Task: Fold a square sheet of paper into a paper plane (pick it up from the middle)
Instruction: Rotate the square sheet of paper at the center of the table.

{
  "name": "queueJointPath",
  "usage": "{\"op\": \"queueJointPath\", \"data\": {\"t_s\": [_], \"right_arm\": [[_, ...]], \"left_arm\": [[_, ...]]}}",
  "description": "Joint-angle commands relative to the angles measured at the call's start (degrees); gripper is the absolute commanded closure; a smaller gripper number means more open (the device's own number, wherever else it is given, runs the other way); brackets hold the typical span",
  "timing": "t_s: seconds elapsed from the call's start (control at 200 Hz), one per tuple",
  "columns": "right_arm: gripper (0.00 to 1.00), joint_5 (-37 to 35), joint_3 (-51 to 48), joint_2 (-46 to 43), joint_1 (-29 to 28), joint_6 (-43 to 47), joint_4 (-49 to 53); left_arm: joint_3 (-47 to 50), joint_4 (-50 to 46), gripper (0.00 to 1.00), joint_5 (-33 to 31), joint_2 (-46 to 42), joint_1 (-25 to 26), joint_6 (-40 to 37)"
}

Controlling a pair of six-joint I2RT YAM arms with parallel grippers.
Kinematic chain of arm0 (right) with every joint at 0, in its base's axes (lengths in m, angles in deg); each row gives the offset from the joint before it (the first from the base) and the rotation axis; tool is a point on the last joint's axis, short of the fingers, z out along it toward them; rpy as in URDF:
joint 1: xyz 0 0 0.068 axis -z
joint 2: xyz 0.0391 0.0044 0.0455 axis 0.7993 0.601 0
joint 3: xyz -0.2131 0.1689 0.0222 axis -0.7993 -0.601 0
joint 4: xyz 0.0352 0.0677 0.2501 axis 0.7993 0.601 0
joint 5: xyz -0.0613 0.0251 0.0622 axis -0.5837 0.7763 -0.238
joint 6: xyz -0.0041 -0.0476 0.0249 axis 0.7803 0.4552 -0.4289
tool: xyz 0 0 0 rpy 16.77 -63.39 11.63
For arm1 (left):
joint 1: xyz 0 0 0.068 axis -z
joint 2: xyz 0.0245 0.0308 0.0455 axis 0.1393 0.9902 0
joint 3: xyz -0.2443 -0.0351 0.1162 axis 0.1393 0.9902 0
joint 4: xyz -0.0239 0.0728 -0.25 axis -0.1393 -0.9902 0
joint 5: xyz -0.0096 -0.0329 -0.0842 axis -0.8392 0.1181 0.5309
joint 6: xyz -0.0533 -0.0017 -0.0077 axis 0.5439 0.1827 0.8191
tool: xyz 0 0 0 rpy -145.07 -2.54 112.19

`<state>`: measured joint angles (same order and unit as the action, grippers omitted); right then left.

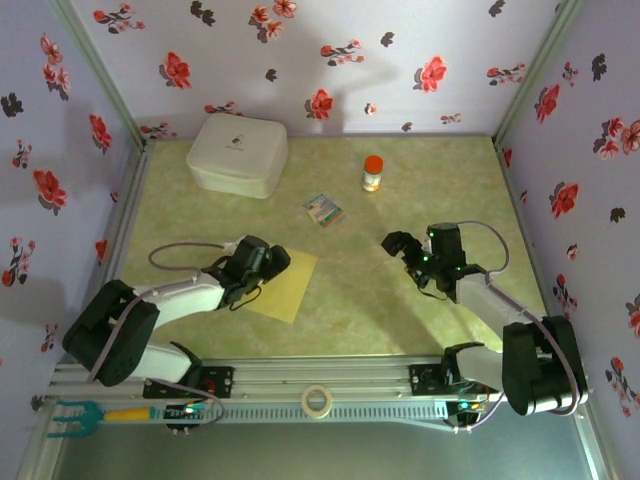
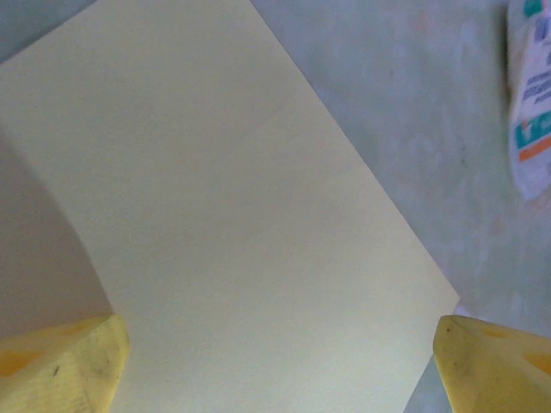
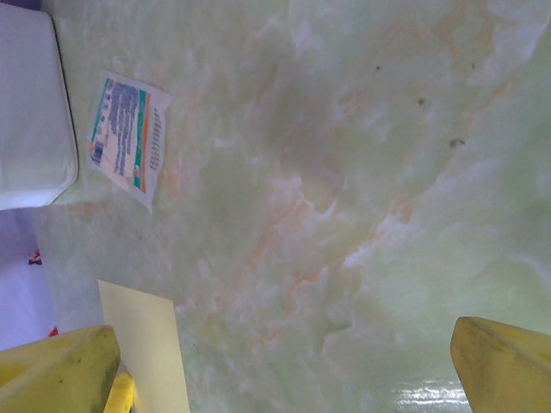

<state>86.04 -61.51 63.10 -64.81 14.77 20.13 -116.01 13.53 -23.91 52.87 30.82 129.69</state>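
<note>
Paper (image 1: 290, 287) (a plain yellow square) lies on the table (image 1: 385, 315) beneath the left gripper (image 1: 270, 262), jaws spread wide; the right gripper (image 1: 398, 245), also spread, holds nothing.

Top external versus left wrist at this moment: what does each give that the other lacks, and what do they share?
Top external adds the white box, the bottle, the tape roll and the open right gripper. Left wrist adds a close look at the yellow fingertips of the left gripper, spread wide above the sheet. Both show the sheet, the packet beyond it, and the left gripper over the sheet.
</note>
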Motion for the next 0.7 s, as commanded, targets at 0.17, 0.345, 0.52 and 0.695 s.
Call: {"op": "queueJointPath", "data": {"t_s": [0.17,0.345,0.52,0.695], "right_arm": [[0.01,1.73,0.12,-4.29,-1.75,-1.44,-0.01],[0.01,2.32,1.3,-4.81,-3.3,-1.52,-0.71],[0.01,2.92,2.25,-4.4,-4.31,-6.21,-5.58],[0.01,2.42,3.8,-2.91,-5.11,-6.46,-5.72]], "left_arm": [[-10.29,-15.76,0.01,3.34,-0.54,-1.54,-23.92],[-14.97,-22.1,0.02,15.41,5.06,-5.53,-35.03],[-16.35,-24.92,0.02,19.68,8.53,-7.97,-37.52],[-14.99,-23.21,0.04,21.13,10.41,-8.01,-34.25]]}}
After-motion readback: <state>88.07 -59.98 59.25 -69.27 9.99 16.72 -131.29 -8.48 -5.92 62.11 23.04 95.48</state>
